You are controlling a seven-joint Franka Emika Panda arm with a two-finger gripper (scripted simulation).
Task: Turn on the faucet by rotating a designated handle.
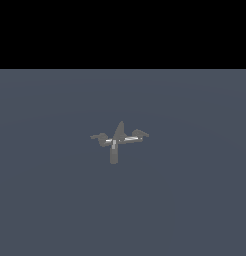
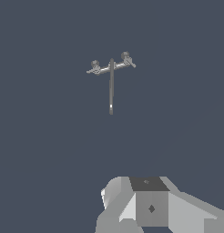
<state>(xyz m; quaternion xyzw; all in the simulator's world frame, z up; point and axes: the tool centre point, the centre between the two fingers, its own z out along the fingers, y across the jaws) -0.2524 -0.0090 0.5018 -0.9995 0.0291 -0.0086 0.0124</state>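
The faucet (image 1: 118, 139) is a tiny dull-grey fixture standing on the flat grey floor, with a pointed upright centre. Its straight spout bar (image 1: 114, 155) points toward the camera. The handle (image 1: 100, 138) is the short arm with a blocky, drooping end on the exterior view's left. The opposite arm (image 1: 140, 133) has a raised wedge tip. The gripper is out of the exterior view. In the wrist view the faucet (image 2: 111, 68) lies far off, with the handle (image 2: 94, 67) beside the long spout bar (image 2: 111, 91). Only part of the gripper (image 2: 145, 205) shows, well apart from the faucet.
A plain grey floor (image 1: 195, 200) spreads all around the faucet. A black band fills the top of the exterior view. No other objects show.
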